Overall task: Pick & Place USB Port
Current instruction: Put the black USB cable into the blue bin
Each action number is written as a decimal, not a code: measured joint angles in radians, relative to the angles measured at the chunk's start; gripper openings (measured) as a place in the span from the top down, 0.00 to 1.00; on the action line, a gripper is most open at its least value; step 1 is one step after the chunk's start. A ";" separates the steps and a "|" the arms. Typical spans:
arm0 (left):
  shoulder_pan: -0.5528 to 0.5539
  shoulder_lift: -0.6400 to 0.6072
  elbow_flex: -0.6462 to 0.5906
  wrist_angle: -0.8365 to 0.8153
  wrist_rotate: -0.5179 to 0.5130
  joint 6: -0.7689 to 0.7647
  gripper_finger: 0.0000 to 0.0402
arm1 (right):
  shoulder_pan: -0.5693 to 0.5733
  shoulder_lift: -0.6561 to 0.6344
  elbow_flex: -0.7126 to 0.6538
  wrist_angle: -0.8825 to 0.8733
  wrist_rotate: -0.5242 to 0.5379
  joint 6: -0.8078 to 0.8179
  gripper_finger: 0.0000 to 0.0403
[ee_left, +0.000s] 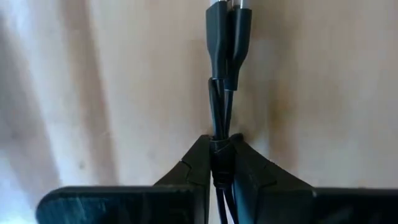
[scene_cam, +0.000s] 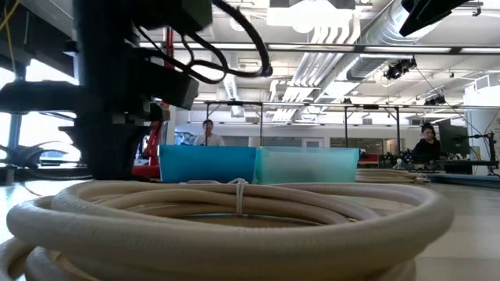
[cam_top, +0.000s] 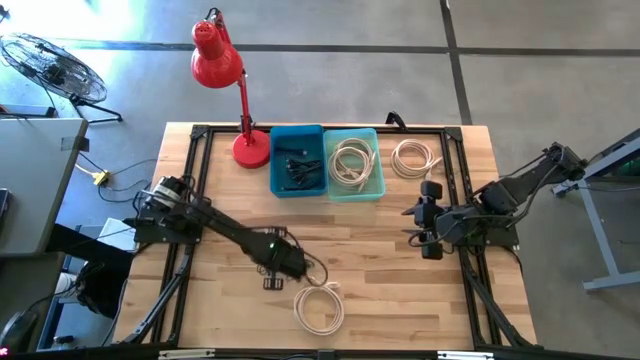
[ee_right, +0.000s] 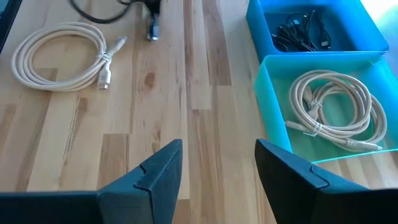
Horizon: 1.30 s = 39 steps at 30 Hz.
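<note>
black cable [ee_left: 221, 74] sits clamped between the fingers [ee_left: 193, 165] of my left gripper [ee_left: 221, 163], the two plugs lying side by side on the wood just ahead of the tips. in the high view i read the left gripper [cam_top: 288, 262] low over the front half of the table [cam_top: 380, 250], with the cable's loop trailing beside it. a coiled white cable [cam_top: 319, 308] lies just beside it, toward the front edge.

my right gripper [cam_top: 428, 218] waits over the right half of the table, fingers [ee_right: 155, 168] standing apart with nothing between them.

at the back of the table, the blue bin [cam_top: 297, 160] holds more black cables, and the pale teal bin [cam_top: 353, 163] touching it holds a white coil. another white coil [cam_top: 414, 157] lies on the wood beside that bin. a red desk lamp [cam_top: 222, 70] stands at the back left corner.
</note>
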 joint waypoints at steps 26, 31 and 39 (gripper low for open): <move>0.527 -0.094 0.287 -0.131 -0.342 0.556 0.93 | 0.000 0.000 0.002 0.037 0.020 0.022 0.52; 0.631 -0.074 0.286 -0.103 -0.306 0.592 0.93 | 0.000 0.000 0.002 0.037 0.020 0.023 0.52; 0.726 -0.011 0.288 0.051 -0.189 0.720 0.93 | 0.003 0.009 0.002 0.025 0.024 0.071 0.52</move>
